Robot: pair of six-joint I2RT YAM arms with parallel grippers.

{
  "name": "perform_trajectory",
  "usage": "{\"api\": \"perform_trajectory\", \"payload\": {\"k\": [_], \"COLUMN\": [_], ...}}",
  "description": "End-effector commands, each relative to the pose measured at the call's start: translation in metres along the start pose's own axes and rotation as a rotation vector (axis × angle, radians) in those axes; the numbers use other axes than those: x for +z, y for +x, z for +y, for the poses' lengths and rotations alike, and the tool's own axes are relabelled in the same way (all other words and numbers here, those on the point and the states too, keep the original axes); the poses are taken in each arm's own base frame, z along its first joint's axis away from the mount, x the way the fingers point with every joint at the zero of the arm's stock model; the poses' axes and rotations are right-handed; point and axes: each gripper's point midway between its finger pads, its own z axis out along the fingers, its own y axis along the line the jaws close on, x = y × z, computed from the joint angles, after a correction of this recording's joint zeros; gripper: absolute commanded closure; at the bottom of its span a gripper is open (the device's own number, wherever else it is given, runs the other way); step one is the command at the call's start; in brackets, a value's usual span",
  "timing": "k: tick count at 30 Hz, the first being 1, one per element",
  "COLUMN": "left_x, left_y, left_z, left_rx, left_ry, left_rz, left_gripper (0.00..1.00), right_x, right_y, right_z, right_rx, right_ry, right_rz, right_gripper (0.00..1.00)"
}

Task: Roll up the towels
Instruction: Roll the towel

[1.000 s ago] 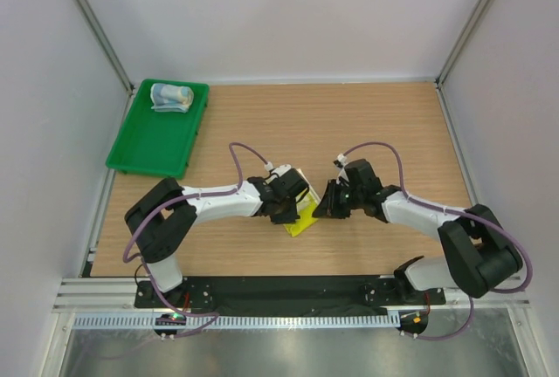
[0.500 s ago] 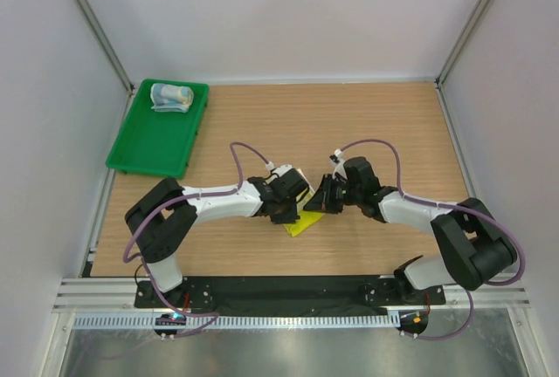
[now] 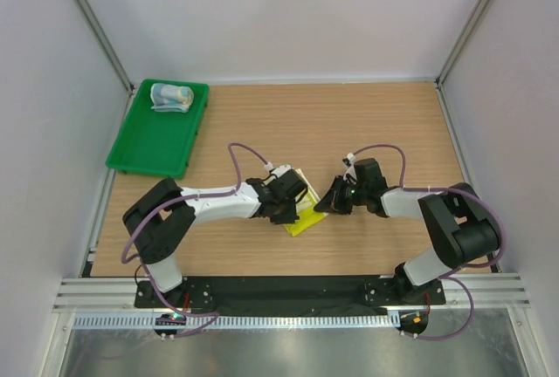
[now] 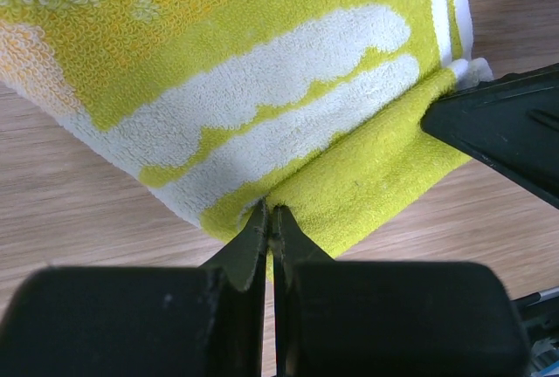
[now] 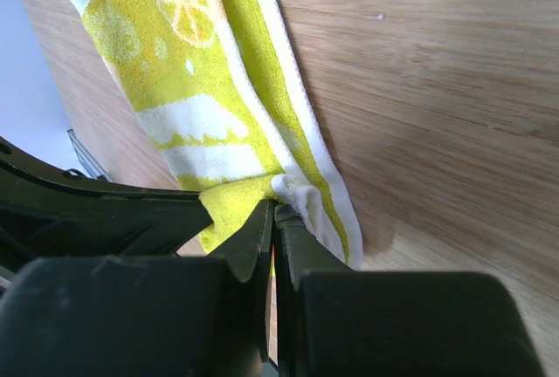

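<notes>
The yellow-green towel [image 3: 302, 219] with white and orange spots lies folded on the wooden table between my two grippers. My left gripper [image 3: 291, 200] is shut on its folded near edge; in the left wrist view the tips [image 4: 272, 216] pinch the towel [image 4: 262, 89] at the fold. My right gripper [image 3: 326, 203] is shut on the same towel's corner, where its tips [image 5: 274, 211] bite the white-bordered edge of the towel [image 5: 192, 71]. The light blue towel [image 3: 171, 96] lies rolled up in the far end of the green tray.
The green tray [image 3: 153, 146] sits at the table's back left. White walls with metal posts close in the table on three sides. The two grippers are close together, the right one's finger [image 4: 507, 128] showing in the left wrist view.
My right gripper has closed a little more on the towel's corner, and the right arm's elbow has swung in toward the table's middle. The left gripper has stayed shut on the towel.
</notes>
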Motion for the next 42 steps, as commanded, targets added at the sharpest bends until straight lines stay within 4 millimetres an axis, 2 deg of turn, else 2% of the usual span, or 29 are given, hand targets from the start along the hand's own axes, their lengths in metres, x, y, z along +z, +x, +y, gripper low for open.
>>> {"api": "perform_trajectory", "payload": {"k": [1,8,18,23,26,27,28,31,32,34,35,38,42], "left_x": [0.001,-0.002,-0.03,-0.03,-0.033,-0.038,-0.051,-0.076,-0.091,-0.101,-0.105,-0.108,-0.097], "left_y": [0.012,0.016,0.011,0.018,0.016,0.014,0.007,-0.01,-0.015,-0.021,-0.022,-0.018,-0.005], "left_z": [0.027,0.026,0.048,0.055,0.057,0.054,0.041,0.02,0.004,-0.006,-0.017,-0.039,-0.066], "left_rx": [0.014,0.005,-0.004,0.021,0.033,0.044,0.064,0.157,0.192,0.293,0.324,0.436,0.511], "left_ry": [-0.08,-0.067,-0.052,-0.053,-0.059,-0.049,-0.008,0.049,0.099,0.118,0.154,0.22,0.31], "left_rz": [0.032,0.049,-0.049,-0.032,-0.044,-0.056,-0.091,-0.191,-0.231,-0.277,-0.292,-0.289,-0.263], "left_gripper": [1.0,0.99,0.84,0.85,0.9,0.91,0.91,0.87,0.85,0.82,0.81,0.79,0.76], "right_x": [0.002,0.003,0.006,0.007,0.007,0.006,0.006,0.005,0.004,0.004,0.003,0.003,0.002], "right_y": [-0.005,0.0,-0.004,-0.007,-0.008,-0.009,-0.01,-0.011,-0.012,-0.013,-0.013,-0.015,-0.019], "right_z": [-0.008,-0.013,-0.015,-0.012,-0.008,-0.007,-0.006,-0.003,-0.002,0.0,0.001,0.003,0.008], "right_rx": [-0.034,-0.041,-0.026,-0.026,-0.032,-0.032,-0.033,-0.036,-0.04,-0.041,-0.042,-0.049,-0.061], "right_ry": [0.009,0.018,0.012,0.004,-0.005,-0.007,-0.008,-0.012,-0.012,-0.018,-0.017,-0.02,-0.021], "right_rz": [-0.024,-0.016,-0.006,-0.002,0.0,0.0,-0.001,-0.001,-0.002,-0.002,-0.004,-0.006,-0.002], "right_gripper": [0.97,0.98,0.98,0.98,0.98,0.98,0.98,0.98,0.98,0.98,0.98,0.98,0.98]}}
